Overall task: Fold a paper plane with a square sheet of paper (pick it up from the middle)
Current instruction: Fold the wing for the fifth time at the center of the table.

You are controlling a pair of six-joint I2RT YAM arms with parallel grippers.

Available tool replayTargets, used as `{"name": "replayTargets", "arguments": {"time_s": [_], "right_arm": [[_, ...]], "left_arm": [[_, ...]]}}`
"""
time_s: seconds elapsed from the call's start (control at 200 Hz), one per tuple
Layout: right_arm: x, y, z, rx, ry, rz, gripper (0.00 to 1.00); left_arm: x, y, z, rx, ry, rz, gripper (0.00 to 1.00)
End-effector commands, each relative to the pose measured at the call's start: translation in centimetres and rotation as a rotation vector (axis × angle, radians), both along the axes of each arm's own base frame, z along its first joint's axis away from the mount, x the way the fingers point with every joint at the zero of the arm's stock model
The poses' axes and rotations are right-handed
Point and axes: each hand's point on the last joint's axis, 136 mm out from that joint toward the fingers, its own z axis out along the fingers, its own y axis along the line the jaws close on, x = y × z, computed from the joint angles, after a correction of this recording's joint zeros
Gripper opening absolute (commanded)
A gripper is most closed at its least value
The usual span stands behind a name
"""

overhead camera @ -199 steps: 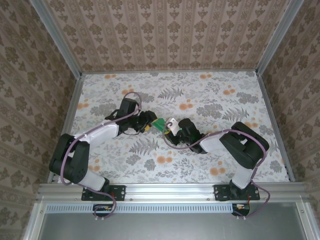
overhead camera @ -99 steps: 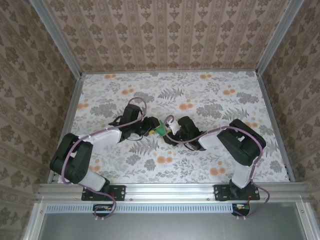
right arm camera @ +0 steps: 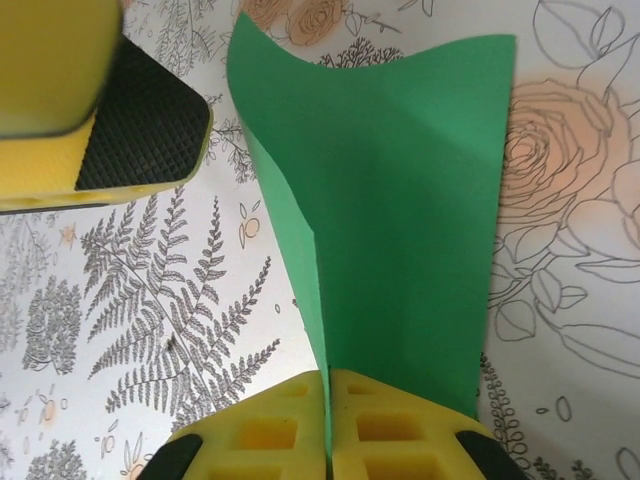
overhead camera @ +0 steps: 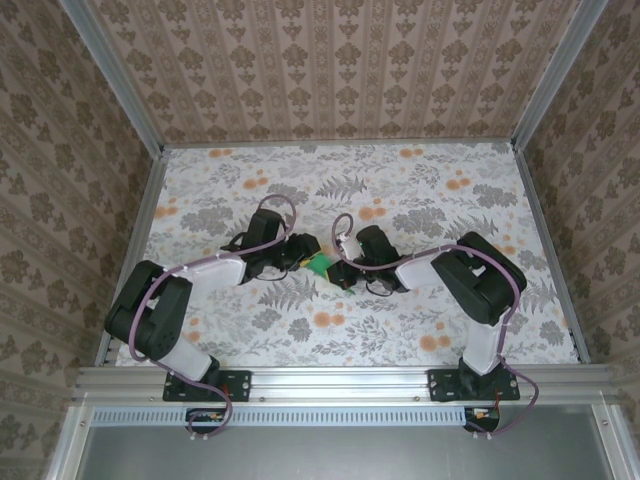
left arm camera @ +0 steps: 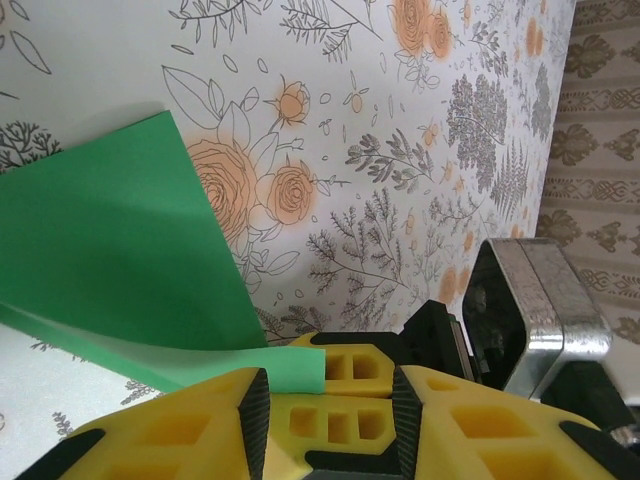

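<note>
The right gripper was clamped on the green paper, whose near edge vanished between its fingers. The left gripper stood with jaws apart, cropped at the bottom.

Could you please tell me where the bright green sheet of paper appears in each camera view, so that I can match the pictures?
Top external: the thin bright green square sheet of paper sits near the picture's centre.
Left wrist: it is in the left half, reaching the left edge.
Right wrist: it is in the centre, rising from the shut right gripper, which pinches it.
Shared landmark: the floral-print table cover with orange roses.
</note>
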Motion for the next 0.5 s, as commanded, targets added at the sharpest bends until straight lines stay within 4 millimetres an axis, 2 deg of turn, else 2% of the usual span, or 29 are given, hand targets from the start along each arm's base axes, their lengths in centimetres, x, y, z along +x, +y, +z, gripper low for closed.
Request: {"name": "replayTargets", "arguments": {"time_s": [0.0, 0.2, 0.5], "right_arm": [[-0.6, 0.4, -0.3, 0.016, 0.11, -0.006, 0.06], [-0.7, 0.7, -0.3, 0.032, 0.192, -0.025, 0.02], [-1.1, 1.6, -0.5, 0.062, 0.277, -0.007, 0.07]], "left_arm": [[-0.4, 0.0, -0.5, 0.004, -0.023, -0.026, 0.4], [-0.8, 0.2, -0.9, 0.005, -0.021, -0.027, 0.39], [-1.2, 0.4, -2.0, 0.01, -0.009, -0.027, 0.36]]}}
